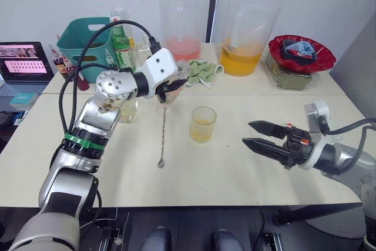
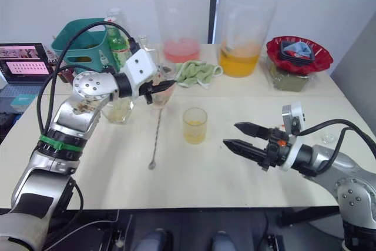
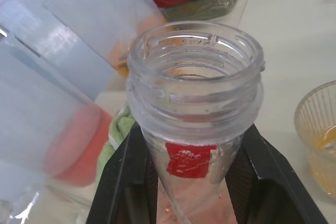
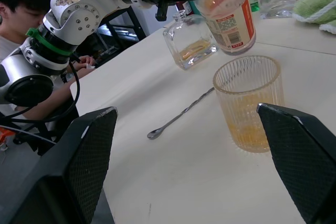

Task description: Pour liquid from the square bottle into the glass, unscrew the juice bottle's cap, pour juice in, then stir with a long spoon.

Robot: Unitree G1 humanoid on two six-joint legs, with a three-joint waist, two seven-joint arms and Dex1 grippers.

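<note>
The juice bottle (image 1: 170,89) hangs in our left gripper (image 1: 174,84), clamped just under its neck, well off the table (image 1: 235,163) and behind and to the left of the glass (image 1: 202,124). From the left eye view we judge the coming move to be the pour: the glass lies toward our right and nearer to us than the bottle, so the left arm must carry it that way and tip its long axis over the rim. The long spoon (image 1: 162,133) lies flat just left of the glass, bowl end toward us, handle running away under the bottle. Our right gripper (image 1: 254,134) hovers spread and empty, right of the glass and apart from it.

In the right eye view the square bottle (image 2: 117,110) stands behind our left forearm, well left of the glass.

In the left wrist view we see the bottle's threaded mouth bare, no cap on it, both fingers (image 3: 123,182) pressed to its sides; the glass sits off to one side.

In the right wrist view the bottle floats above and just behind the glass, which already holds a little yellow liquid.
</note>
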